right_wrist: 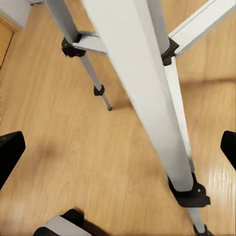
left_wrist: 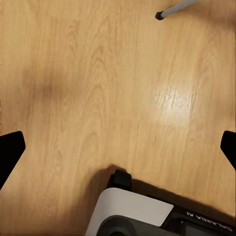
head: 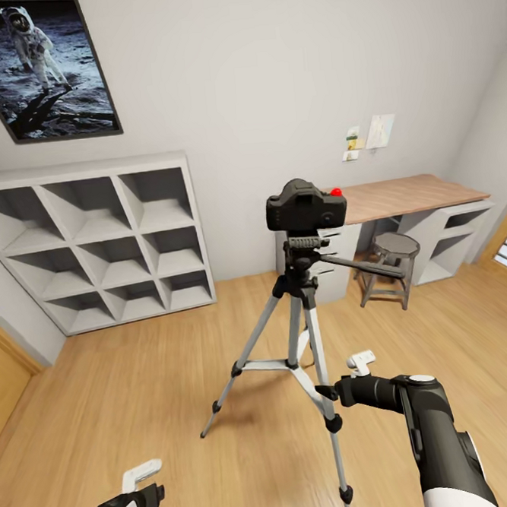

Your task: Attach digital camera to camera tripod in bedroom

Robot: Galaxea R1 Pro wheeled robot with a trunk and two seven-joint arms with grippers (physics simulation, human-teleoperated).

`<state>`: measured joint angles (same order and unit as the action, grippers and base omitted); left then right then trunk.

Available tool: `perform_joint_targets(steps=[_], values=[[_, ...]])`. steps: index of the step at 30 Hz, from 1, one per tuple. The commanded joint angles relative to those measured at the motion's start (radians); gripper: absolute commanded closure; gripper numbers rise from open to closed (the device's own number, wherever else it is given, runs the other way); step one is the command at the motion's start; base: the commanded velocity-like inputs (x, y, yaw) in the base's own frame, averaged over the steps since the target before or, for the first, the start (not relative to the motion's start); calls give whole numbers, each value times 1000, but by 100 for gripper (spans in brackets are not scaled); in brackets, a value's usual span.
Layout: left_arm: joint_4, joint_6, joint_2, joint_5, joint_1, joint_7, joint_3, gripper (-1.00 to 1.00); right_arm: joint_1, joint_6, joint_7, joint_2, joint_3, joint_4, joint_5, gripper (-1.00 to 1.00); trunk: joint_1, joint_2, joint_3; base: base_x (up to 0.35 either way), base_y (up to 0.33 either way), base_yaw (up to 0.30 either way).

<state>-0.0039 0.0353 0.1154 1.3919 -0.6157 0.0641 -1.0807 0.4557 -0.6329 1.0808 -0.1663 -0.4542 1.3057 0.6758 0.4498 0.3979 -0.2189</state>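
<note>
1. The tripod [head: 299,334] stands upright on the wood floor [head: 143,399] in the middle of the bedroom, its three silver legs spread.
2. The camera [head: 305,206] sits on top of the tripod head, upright, with the red dot at its upper right corner; its underside meets the head.
3. A thin black pan handle [head: 365,264] sticks out from the tripod head toward the stool [head: 388,266].
4. Left of the tripod, against the wall, stands the white cube shelf [head: 100,243]; all nine of its compartments are empty.
5. Behind and right of the tripod is the wood-topped desk [head: 409,194], with open white compartments below it at its right end; nothing shows inside them. The stool stands under the desk.
6. An astronaut picture [head: 40,64] hangs above the shelf.
7. The right gripper [head: 360,363] hovers just right of the tripod's near leg, low down, holding nothing; in the right wrist view its dark fingertips [right_wrist: 10,155] stand wide apart at the frame's edges, with the tripod legs [right_wrist: 147,93] close ahead.
8. The left gripper [head: 141,476] hangs low, well left of the tripod, empty; the left wrist view shows its fingertips [left_wrist: 11,150] spread wide over bare floor, with one tripod foot [left_wrist: 160,15] far off.
</note>
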Motion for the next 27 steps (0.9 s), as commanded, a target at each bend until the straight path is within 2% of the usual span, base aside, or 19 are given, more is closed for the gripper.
perform_joint_targets(steps=[1,17,27], values=[[-1,4,0,7,-1,3,-8,-100,1,-5,8,-1,-3,1,7,-100,0,2,-2,-154,0,0],[-1,4,0,7,-1,4,-8,-100,1,0,10,-2,0,1,7,-100,0,2,-2,-50,0,0],[-1,5,0,7,-1,4,-8,-100,1,-2,10,-2,0,1,7,-100,0,2,-2,-255,0,0]])
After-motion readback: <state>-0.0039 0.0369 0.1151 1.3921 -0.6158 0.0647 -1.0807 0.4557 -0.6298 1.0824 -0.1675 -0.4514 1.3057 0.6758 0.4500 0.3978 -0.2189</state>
